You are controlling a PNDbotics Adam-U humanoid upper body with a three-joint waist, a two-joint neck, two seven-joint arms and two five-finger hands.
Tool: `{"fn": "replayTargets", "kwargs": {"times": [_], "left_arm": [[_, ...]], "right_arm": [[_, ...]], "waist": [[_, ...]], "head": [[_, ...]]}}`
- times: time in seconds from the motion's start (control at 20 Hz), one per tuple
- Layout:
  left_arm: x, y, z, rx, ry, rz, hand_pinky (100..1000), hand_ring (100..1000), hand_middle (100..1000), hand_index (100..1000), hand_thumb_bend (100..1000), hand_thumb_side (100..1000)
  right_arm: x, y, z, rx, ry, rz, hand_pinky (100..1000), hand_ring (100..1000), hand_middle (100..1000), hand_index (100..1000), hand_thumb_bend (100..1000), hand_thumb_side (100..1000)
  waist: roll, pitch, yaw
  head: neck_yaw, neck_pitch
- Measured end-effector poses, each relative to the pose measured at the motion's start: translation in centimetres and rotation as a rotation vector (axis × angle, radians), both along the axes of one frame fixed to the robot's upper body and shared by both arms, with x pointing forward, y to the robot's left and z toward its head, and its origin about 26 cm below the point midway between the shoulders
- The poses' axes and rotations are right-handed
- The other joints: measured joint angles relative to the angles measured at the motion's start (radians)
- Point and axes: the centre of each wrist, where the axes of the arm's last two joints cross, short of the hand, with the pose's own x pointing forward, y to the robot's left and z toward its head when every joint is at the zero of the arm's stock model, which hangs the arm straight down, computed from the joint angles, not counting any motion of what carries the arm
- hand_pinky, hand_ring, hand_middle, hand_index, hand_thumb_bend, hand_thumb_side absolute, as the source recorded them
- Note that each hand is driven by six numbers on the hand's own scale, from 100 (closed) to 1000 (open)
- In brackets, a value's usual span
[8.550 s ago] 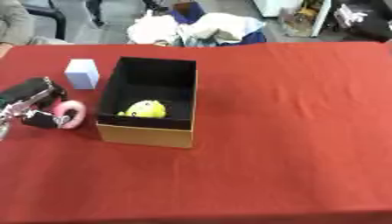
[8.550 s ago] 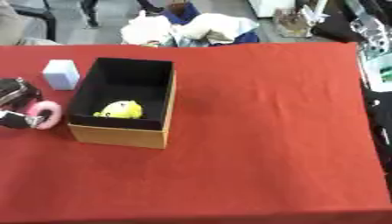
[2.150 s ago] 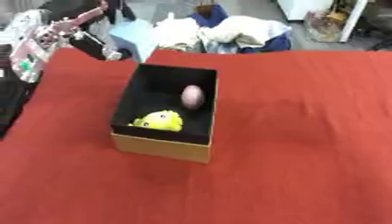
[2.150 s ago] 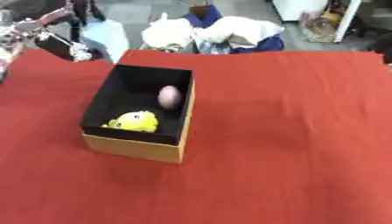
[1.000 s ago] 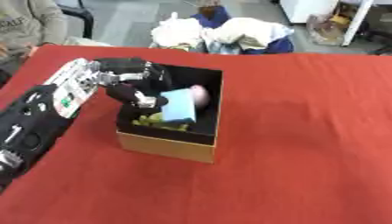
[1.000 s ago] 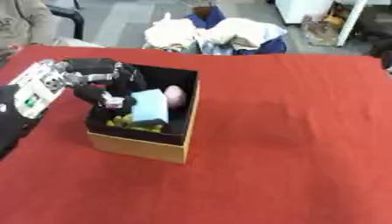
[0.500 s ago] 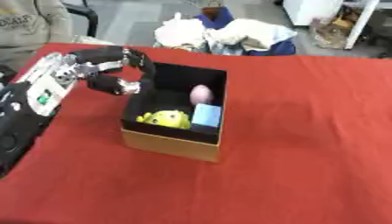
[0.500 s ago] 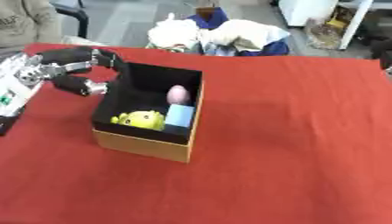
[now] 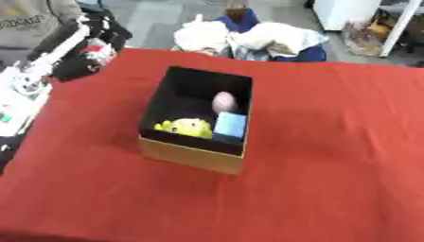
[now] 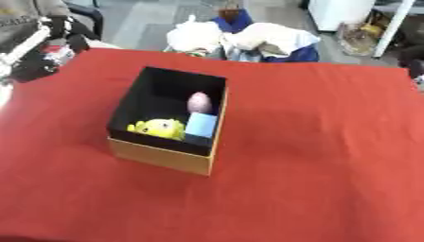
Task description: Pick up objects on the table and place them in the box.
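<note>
The open box [image 9: 195, 151] is sitting left of centre on the red table [image 9: 331, 156], holding a yellow toy [image 9: 186, 126], a pale blue block [image 9: 229, 125] and a pink egg-shaped item [image 9: 224, 101], seemingly deposited there as the task requires. The left hand [image 9: 98, 29] is hanging at upper left; its fingers are open. No legible writing is showing on the task items.

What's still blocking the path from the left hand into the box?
Nothing visible does. The left hand is raised off past the table's far left corner, and the box is open-topped. The pink egg-shaped item, yellow toy and blue block lie inside. I see no items left on the red tablecloth.
</note>
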Motion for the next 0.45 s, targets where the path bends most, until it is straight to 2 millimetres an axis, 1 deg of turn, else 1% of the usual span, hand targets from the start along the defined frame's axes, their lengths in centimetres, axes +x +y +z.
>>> {"fn": "replayTargets", "kwargs": {"times": [0.1,0.2,0.45], "left_arm": [[-0.9,-0.1,-0.3,-0.095,-0.006,0.0,646,595,630,723,215,826],[-1.6,-0.1,-0.7,-0.167,-0.005,0.007,646,594,629,722,225,837],[-2.9,0.1,-2.6,-0.255,0.033,0.039,641,588,623,719,243,876]], "right_arm": [[-0.1,-0.1,-0.4,0.013,0.008,-0.004,761,739,699,820,100,774],[-0.3,-0.4,-0.8,0.034,0.018,-0.012,755,736,692,818,100,765],[-1.2,-1.2,-2.4,0.13,0.046,-0.049,747,733,683,813,100,751]], "waist": [[-0.002,-0.001,0.005],[-0.002,-0.004,0.01],[-0.002,-0.006,0.018]], "head": [[-0.001,0.001],[-0.003,0.002],[-0.008,0.002]]}}
